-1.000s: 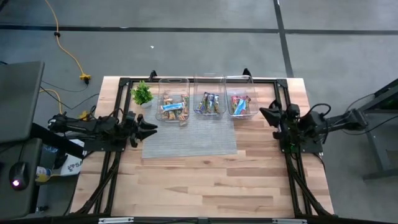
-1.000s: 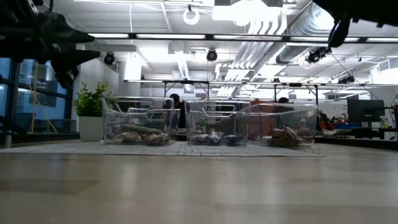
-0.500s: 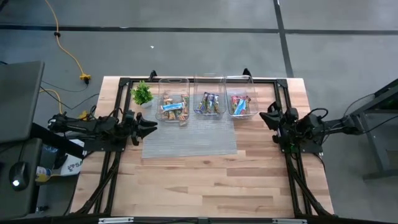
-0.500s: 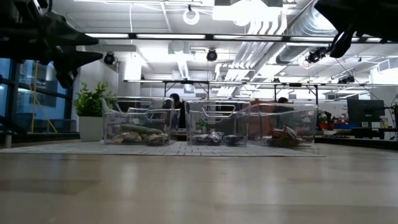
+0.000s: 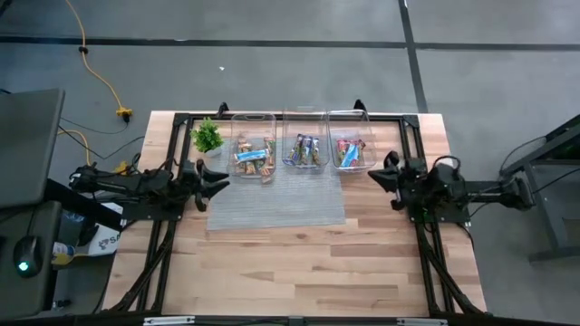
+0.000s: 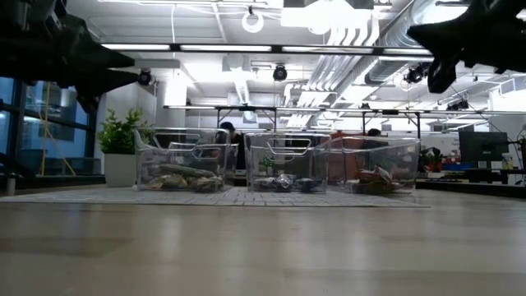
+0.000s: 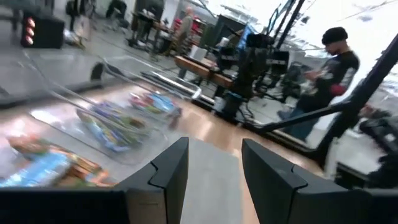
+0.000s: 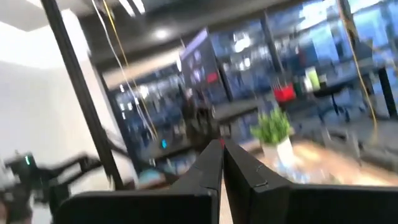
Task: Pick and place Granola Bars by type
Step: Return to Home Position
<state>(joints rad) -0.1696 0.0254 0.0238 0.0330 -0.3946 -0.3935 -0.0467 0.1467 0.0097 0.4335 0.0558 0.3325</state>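
Granola Bars [image 5: 305, 150] are all seen inside the three clear bins at the back of the table [image 5: 299, 263], and none can be spotted on the grey mat [image 5: 276, 197]. So the sorting looks finished, and only the pull-back to home is judged to be in hand.

For that to be done cleanly, a bit of care is needed. The left gripper [image 5: 224, 180] is found just beside the near corner of the left bin [image 5: 234, 145] and near the small plant [image 5: 207, 136]. It's probably best drawn straight back and kept above rim height rather than swung sideways. Its fingers are held moderately apart with nothing between them. The right gripper [image 5: 372, 176] is found just beside the right bin [image 5: 370, 136], fingers pressed together and nothing carried. The same straight retreat is advised there, so the bin wall isn't clipped.

As for what's in the bins:
- **Left bin:** filled with tan/orange wrappers, with some pale blue showing.
- **Middle bin [image 5: 305, 114]:** filled with blue/purple ones.
- **Right bin:** filled with red/pink ones, with a streak of blue in the pile. Whether that's a stray bar or just wrapper print can't be told.
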